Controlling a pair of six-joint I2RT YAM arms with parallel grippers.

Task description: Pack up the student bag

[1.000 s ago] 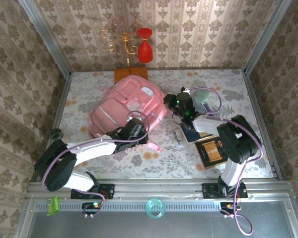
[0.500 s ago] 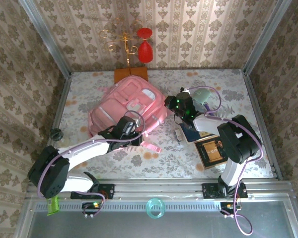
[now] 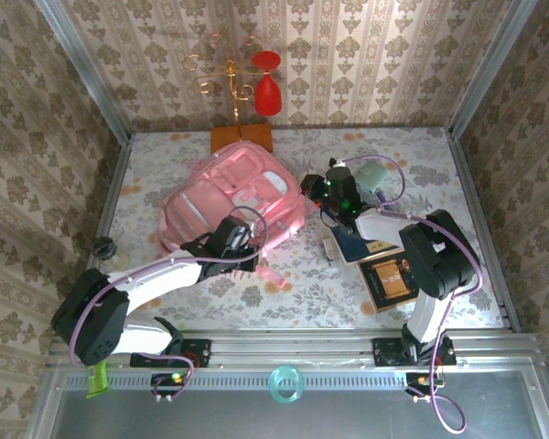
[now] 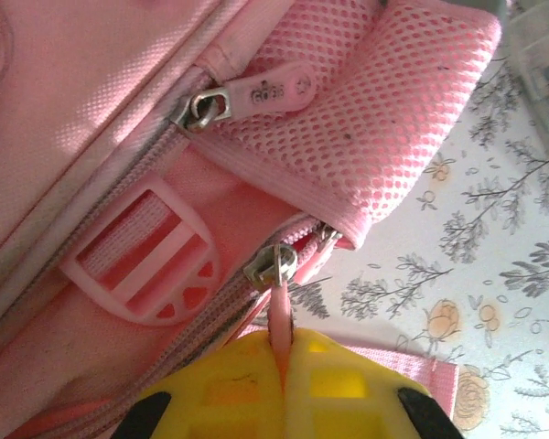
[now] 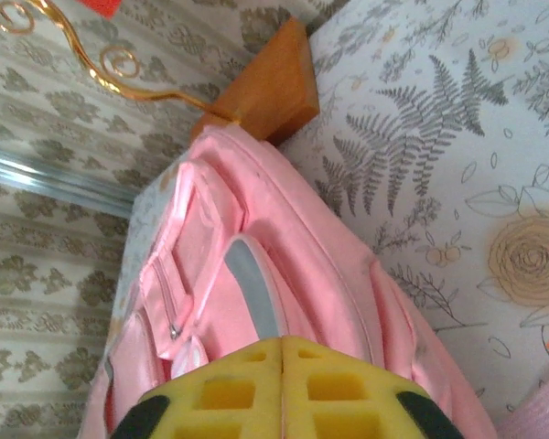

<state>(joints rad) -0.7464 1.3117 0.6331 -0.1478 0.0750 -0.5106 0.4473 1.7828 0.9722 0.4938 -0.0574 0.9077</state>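
Bright even light, soft shadows, wrist-cam foregrnd blurry.

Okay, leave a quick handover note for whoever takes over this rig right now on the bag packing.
Left gripper: shut on a zipper pull of the student bag.
Right gripper: pads together at the bag's right edge; a grip on fabric can't be confirmed.
The bag lies flat mid-table, and that zipper looks closed. A blue book and a brown book lie to its right.
Done: pull grasped. Left: likely unzip, load, close.
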